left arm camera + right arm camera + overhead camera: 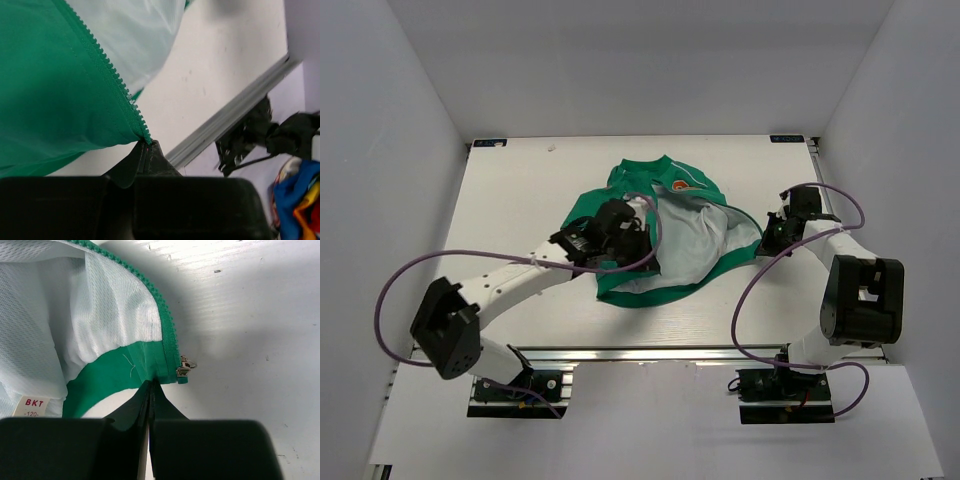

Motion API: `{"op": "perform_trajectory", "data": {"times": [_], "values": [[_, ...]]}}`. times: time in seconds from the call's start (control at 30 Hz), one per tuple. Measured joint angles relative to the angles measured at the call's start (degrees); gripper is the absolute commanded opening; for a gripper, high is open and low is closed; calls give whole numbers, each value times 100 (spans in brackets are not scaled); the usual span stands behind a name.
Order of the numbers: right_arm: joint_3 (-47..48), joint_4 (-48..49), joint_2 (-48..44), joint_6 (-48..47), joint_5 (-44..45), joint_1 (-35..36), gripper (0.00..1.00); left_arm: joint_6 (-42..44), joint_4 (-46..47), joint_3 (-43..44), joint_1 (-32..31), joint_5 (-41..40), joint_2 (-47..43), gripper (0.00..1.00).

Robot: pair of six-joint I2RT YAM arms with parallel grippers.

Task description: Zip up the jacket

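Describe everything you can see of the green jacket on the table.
The jacket lies crumpled and unzipped near the middle of the table, its pale mesh-like lining turned up. The shell is green fabric with an orange chest patch and green zipper teeth. A white label reading BKT sits inside. The metal slider sits at one front edge's bottom. The left gripper is shut on the other edge's bottom end; the right gripper pinches the hem beside the slider.
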Motion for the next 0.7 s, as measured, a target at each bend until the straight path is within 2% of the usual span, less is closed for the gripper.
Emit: {"op": "perform_trajectory", "data": {"times": [0.1, 0.13, 0.17, 0.2, 0.27, 0.37, 0.43, 0.57, 0.7], "values": [[-4, -39, -44, 2, -44, 0, 0, 52, -11, 74, -243, 319, 542, 0], [-4, -57, -72, 2, -74, 0, 0, 76, -20, 81, -293, 417, 737, 7], [-4, -72, -109, 0, -120, 0, 0, 116, -42, 92, -343, 505, 929, 38], [-4, -87, -149, 2, -166, 0, 0, 201, -79, 116, -387, 608, 1145, 55], [-4, -144, -278, 0, -234, 0, 0, 308, -210, 184, -435, 772, 1517, 77], [-4, -297, -579, 0, -319, 0, 0, 481, -529, 337, -470, 879, 1797, 92], [-4, -411, -844, 20, -352, 17, 0, 577, -743, 527, -448, 857, 1794, 98], [13, -695, -1388, 63, -50, 365, 0, 680, -859, 927, -271, 807, 1491, 98], [59, -1021, -1716, 125, 645, 1814, 0, 603, -839, 914, 382, 791, 898, 98]]}}
